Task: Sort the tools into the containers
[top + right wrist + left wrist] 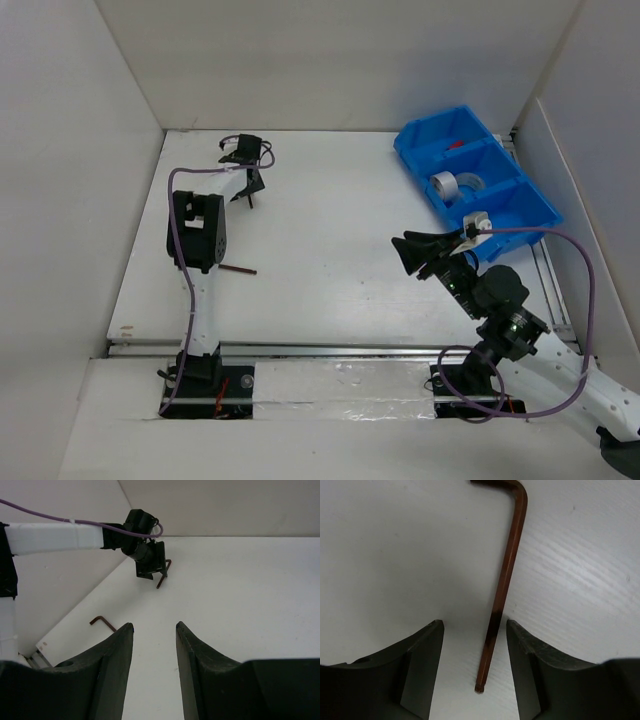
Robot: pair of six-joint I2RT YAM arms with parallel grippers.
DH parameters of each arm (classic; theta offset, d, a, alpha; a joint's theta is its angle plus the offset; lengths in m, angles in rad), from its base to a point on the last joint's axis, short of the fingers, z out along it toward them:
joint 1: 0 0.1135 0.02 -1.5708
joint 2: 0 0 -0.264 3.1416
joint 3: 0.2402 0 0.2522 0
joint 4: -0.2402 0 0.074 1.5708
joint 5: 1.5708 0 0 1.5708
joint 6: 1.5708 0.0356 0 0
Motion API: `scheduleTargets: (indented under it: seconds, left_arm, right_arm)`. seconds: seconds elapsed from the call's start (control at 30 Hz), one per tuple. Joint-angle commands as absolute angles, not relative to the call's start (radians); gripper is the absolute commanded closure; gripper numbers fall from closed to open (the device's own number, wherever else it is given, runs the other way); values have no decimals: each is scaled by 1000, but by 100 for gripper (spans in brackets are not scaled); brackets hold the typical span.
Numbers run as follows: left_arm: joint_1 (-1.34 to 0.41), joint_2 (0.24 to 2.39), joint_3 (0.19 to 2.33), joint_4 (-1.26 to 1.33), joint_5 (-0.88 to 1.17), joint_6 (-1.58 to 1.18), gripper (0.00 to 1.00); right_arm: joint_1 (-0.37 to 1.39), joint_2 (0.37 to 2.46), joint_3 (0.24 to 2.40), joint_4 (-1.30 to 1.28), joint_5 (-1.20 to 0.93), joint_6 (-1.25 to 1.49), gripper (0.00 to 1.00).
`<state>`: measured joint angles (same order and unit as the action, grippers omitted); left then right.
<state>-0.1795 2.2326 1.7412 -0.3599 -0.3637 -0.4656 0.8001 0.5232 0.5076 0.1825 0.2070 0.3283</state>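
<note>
Hex key between parted left jaws

No legible text, brand or number in any view. Small white tag at the surface edge, just down-left of the loose hex key: too small to read. Blue bin walls: nothing readable.

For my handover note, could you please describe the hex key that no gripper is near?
On the white table, find the left arm's dark elbow block. The loose hex key lies just right of it, unlike the other hex key, which the open left gripper straddles farther back.
</note>
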Motion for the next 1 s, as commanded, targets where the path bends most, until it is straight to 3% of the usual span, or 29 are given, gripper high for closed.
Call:
scheduleTargets:
  seconds: [0.0,0.4,0.6,0.77,0.97]
  left_arm:
    - [-173,2258,1776,-367,-351,-428,51]
    - [-173,2342,1870,-434,-351,-379,61]
    - [-173,2338,1853,-436,-351,-379,72]
    - [-173,2335,1845,-448,-354,-374,100]
    - [-173,2251,1726,-367,-329,-397,100]
  right_arm:
    - [807,505,508,238,201,328,55]
    - [816,523,508,241,238,327,55]
    - [816,517,511,230,256,321,55]
    - [816,503,512,227,268,316,55]
    - [816,520,517,221,336,328,55]
